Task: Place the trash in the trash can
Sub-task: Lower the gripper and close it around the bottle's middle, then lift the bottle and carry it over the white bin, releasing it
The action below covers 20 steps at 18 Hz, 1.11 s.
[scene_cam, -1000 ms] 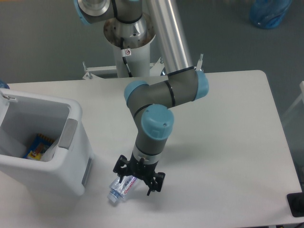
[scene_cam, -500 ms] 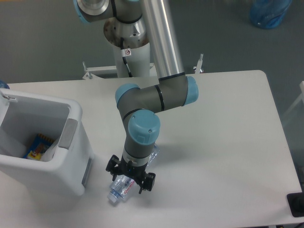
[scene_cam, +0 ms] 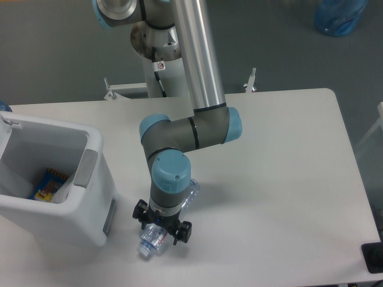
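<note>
A crushed clear plastic bottle [scene_cam: 149, 244] with a white-red label lies on the table near the front edge, just right of the trash can. My gripper [scene_cam: 162, 226] points down over it. The black fingers [scene_cam: 139, 211] stand spread on either side of the bottle, open, and I cannot tell whether they touch it. The bottle's far end lies just behind the wrist, partly hidden by it. The white trash can [scene_cam: 91, 145] with a grey handle panel stands at the left, its mouth open.
A colourful yellow-blue packet [scene_cam: 46, 184] lies inside the bin. The robot's base column [scene_cam: 160, 43] stands behind the table. A blue bag [scene_cam: 340, 15] sits on the floor at the far right. A black object [scene_cam: 373, 257] juts in at the bottom right corner.
The arm has swung left and the gripper has shifted left, from the bottle's right side to straddling it. The bottle has stayed put, and its far end now shows behind the wrist.
</note>
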{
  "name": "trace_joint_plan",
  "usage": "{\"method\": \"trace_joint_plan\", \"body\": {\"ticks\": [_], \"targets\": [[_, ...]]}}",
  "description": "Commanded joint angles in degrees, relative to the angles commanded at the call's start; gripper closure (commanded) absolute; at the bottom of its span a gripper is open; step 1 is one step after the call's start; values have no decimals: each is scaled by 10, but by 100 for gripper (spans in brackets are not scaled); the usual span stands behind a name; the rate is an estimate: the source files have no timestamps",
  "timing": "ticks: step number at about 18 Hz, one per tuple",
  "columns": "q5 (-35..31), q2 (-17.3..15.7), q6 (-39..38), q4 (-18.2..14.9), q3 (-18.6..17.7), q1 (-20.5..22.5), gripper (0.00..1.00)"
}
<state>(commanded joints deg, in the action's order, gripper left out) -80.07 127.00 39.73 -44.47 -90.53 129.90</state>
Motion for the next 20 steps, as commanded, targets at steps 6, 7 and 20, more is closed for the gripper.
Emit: {"method": "trace_joint_plan", "body": {"ticks": [6, 7, 20], "targets": [[-4, -3, 1, -4, 3, -1, 83], [-4, -3, 1, -4, 4, -1, 88], [26, -15, -7, -17, 65, 6, 96]]}}
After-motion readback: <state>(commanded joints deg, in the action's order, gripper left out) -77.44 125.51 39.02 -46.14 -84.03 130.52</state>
